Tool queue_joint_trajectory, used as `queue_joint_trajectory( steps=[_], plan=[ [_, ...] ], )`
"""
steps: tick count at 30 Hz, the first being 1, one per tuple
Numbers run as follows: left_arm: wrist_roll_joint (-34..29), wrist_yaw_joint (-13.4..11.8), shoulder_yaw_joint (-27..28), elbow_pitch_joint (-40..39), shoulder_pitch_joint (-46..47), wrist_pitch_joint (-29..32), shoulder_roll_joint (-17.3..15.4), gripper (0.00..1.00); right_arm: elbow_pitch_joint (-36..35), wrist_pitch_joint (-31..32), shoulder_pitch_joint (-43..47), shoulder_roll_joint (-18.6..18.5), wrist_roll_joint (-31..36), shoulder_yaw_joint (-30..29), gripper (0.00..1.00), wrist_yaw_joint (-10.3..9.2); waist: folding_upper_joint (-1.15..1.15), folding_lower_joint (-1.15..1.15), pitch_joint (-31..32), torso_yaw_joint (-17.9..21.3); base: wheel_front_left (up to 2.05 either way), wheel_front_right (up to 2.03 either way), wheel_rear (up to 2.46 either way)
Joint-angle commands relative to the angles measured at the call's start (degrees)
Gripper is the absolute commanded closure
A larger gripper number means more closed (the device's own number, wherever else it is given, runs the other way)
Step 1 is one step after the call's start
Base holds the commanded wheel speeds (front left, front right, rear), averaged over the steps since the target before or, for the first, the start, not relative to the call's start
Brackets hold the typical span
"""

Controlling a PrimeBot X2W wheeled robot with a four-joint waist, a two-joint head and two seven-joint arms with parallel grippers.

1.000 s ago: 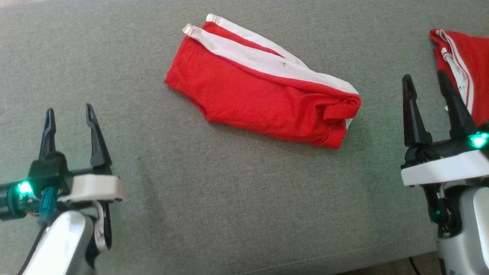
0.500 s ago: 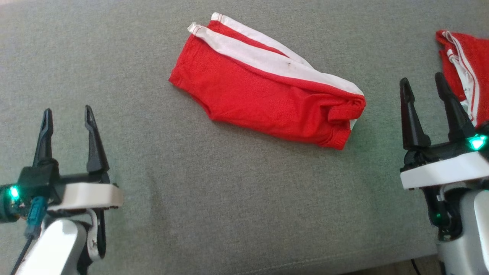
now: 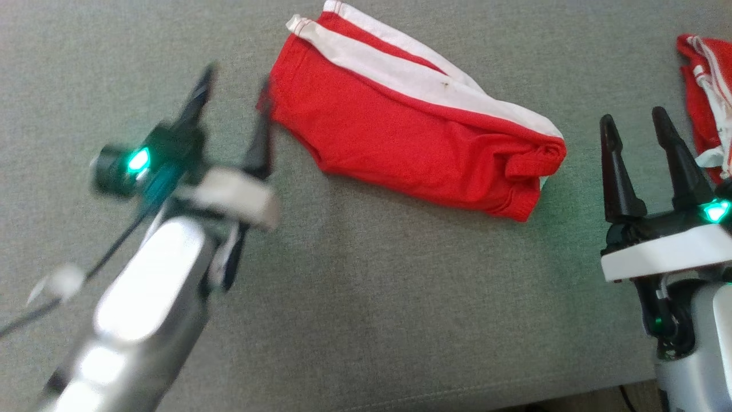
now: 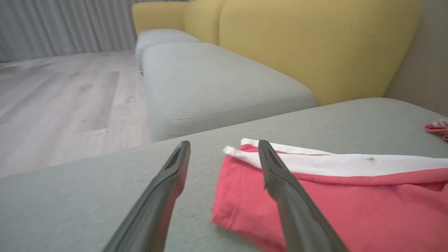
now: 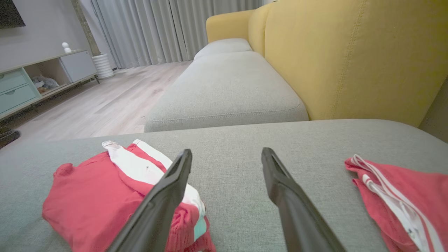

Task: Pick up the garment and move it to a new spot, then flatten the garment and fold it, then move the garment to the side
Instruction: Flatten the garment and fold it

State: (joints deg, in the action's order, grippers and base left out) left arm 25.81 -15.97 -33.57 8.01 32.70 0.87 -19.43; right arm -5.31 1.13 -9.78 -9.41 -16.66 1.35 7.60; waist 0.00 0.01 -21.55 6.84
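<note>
Red shorts with white side stripes (image 3: 400, 126) lie folded on the grey cushion, slanting from upper left to lower right. My left gripper (image 3: 234, 86) is open beside the shorts' left corner, its right finger (image 4: 280, 182) over the red hem (image 4: 245, 196) and nothing between the fingers. My right gripper (image 3: 635, 123) is open, low at the right, apart from the shorts' bunched waistband end (image 5: 115, 196). That gripper (image 5: 225, 154) points over bare cushion.
A second red garment with white trim (image 3: 706, 97) lies at the cushion's right edge, also seen as a red heap (image 5: 402, 196). Yellow sofa backrests (image 5: 350, 52) rise behind the cushion. The cushion's front edge (image 3: 457, 395) runs along the bottom, with wooden floor (image 4: 52, 98) beyond.
My left arm has swung up and right from the lower left, reaching the shorts' left corner. The view has shifted slightly. The right gripper has stayed put.
</note>
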Motion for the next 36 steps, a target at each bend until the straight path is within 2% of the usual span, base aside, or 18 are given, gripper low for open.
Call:
queue_joint_trajectory(
  steps=[1, 6, 10, 12, 16, 18, 20, 21, 22, 27, 32, 36],
  plan=[
    [0.21, 1.14, 1.32, 0.62, 3.6, 0.8, 0.05, 0.0, -2.08, 0.46, -0.45, -0.77, -0.37, 0.97, 0.0, -0.11, 0.0, -0.01, -0.44, -0.08, 0.0, 0.0, 0.0],
    [1.92, 7.23, -2.49, 16.41, 14.68, 4.78, 7.42, 0.0, -1.66, 0.86, -1.15, -1.06, -0.92, 1.97, 0.0, -0.11, 0.0, -0.01, -1.61, 0.93, 0.0, 0.0, 0.0],
    [2.5, 10.23, -4.42, 29.32, 21.67, 8.65, 11.63, 0.0, -1.35, 0.97, -1.61, -1.32, -1.47, 2.45, 0.0, -0.11, 0.0, -0.01, -2.65, 1.92, 0.0, 0.0, 0.0],
    [2.71, 10.93, -5.04, 35.29, 24.31, 10.93, 12.83, 0.0, -1.07, 0.97, -1.79, -1.35, -1.75, 2.73, 0.0, -0.11, 0.0, -0.01, -2.96, 2.54, 0.0, 0.0, 0.0],
    [2.86, 9.73, -5.98, 45.36, 28.04, 15.78, 14.65, 0.0, -0.41, 1.24, -1.7, -1.36, -2.49, 2.8, 0.0, -0.11, 0.0, -0.01, -3.23, 3.26, 0.0, 0.0, 0.0],
    [3.53, 11.03, -7.51, 49.72, 29.6, 19.93, 15.81, 0.0, -0.09, 1.37, -1.53, -1.33, -2.96, 2.58, 0.0, -0.11, 0.0, -0.01, -3.26, 3.46, 0.0, 0.0, 0.0],
    [3.69, 11.4, -8.11, 50.74, 30.0, 21.27, 16.05, 0.0, -0.06, 1.35, -1.49, -1.34, -3.05, 2.54, 0.0, -0.11, 0.0, -0.01, -3.22, 3.45, 0.0, 0.0, 0.0],
    [3.83, 11.87, -8.76, 51.61, 30.31, 22.61, 16.21, 0.66, 0.01, 1.4, -1.46, -1.23, -3.35, 2.52, 0.0, -0.11, 0.0, -0.01, -3.17, 3.46, 0.0, 0.0, 0.0],
    [4.38, 12.35, -9.12, 52.38, 30.43, 24.06, 16.34, 1.0, 0.07, 1.46, -1.47, -1.23, -3.5, 2.54, 0.0, -0.11, 0.0, -0.01, -3.11, 3.43, 0.0, 0.0, 0.0],
    [5.74, 14.19, -13.62, 52.11, 30.13, 30.24, 16.52, 1.0, 0.03, 1.52, -1.85, -1.16, -4.12, 2.93, 0.0, -0.11, 0.0, -0.01, -2.98, 3.4, 0.0, 0.0, 0.0],
    [6.73, 12.32, -15.97, 49.41, 30.32, 27.21, 16.54, 1.0, 0.2, 1.67, -1.93, -1.06, -4.83, 2.9, 0.0, -0.11, 0.0, -0.01, -2.8, 3.25, 0.0, 0.0, 0.0],
    [8.33, 10.98, -15.19, 47.77, 29.57, 21.92, 16.54, 1.0, 0.44, 1.51, -1.1, -1.0, -4.77, 1.86, 0.0, -0.11, 0.0, -0.01, -1.83, 2.44, 0.0, 0.0, 0.0]
  ],
)
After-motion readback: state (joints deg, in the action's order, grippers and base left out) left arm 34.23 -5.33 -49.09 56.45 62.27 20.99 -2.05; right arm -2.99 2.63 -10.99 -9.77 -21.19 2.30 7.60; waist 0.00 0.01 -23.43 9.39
